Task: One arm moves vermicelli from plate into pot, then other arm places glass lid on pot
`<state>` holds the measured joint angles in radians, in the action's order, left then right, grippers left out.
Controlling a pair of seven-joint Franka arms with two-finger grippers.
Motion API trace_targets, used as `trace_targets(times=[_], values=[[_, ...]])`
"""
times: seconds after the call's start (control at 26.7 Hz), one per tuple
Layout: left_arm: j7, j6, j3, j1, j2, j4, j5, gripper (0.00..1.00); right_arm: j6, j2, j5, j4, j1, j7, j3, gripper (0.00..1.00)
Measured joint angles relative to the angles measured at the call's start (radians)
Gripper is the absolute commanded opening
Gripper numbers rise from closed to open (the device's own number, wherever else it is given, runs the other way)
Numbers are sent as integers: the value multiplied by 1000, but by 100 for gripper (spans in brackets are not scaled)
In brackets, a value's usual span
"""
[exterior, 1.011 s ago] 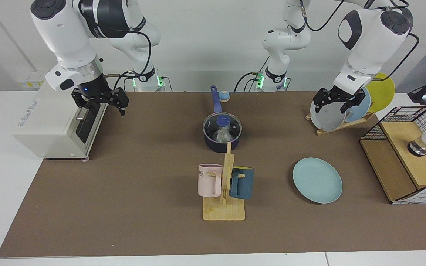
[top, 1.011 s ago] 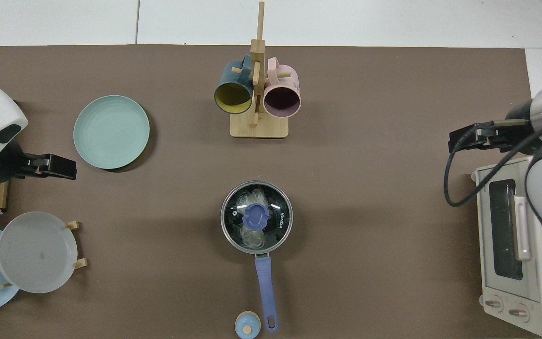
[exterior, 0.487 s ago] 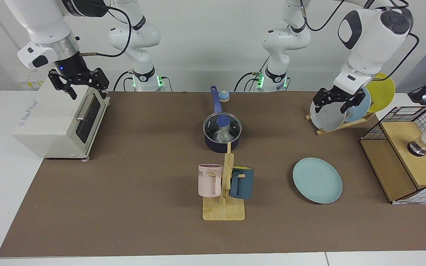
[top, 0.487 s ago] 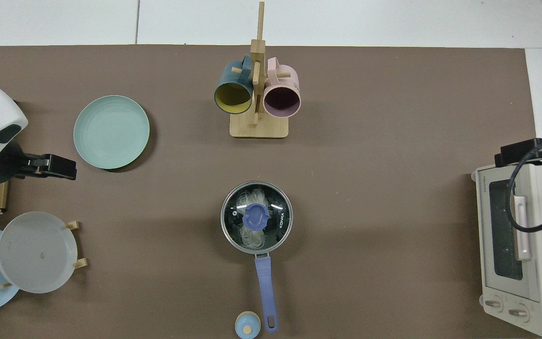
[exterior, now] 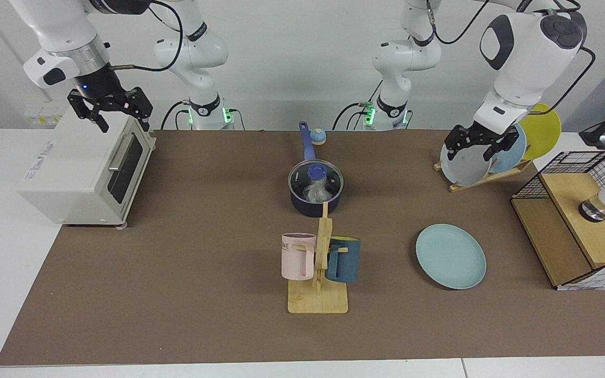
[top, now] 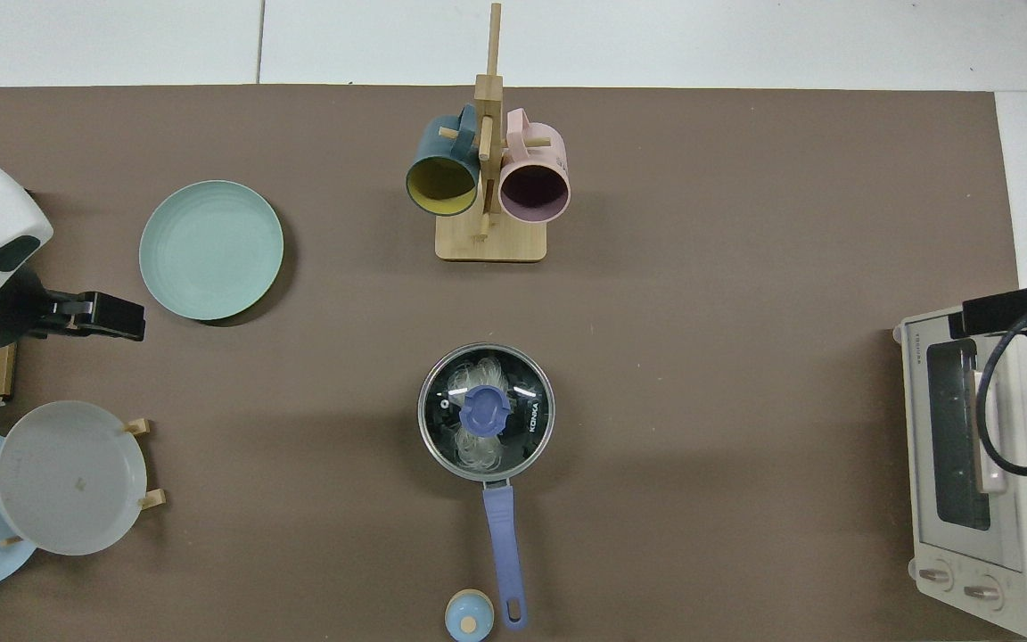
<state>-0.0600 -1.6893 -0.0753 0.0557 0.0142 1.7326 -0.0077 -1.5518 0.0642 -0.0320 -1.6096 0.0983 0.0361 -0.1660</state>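
With the glass lid (exterior: 315, 176) seated on the saucepan (exterior: 314, 202) — task looks finished.
Right gripper (exterior: 109, 106): fingers spread, empty, over the toaster oven (exterior: 79, 168) — pan well apart.
Left gripper (exterior: 478, 143): fingers apart, empty, waiting at the plate rack (exterior: 483, 176).

A toaster oven (exterior: 79, 168), a mug rack (exterior: 319, 278) and a plate rack (exterior: 483, 176) stand on the table.

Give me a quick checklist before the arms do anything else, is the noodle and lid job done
1. Vermicelli inside the pot: ok.
2. Plate bare of noodles: ok.
3. Glass lid resting on the pot, knob up: ok; exact seating of the rim: cannot tell.
4. Right gripper raised over the toaster oven, open, holding nothing: ok.
5. Left gripper open and holding nothing, in front of the plate rack: ok.
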Motion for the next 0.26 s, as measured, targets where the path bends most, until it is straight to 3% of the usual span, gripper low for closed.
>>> trace_targets(times=[0.26], values=[[0, 0, 0, 0, 0, 0, 0, 100, 0, 0, 0, -3, 0, 0, 4, 100]])
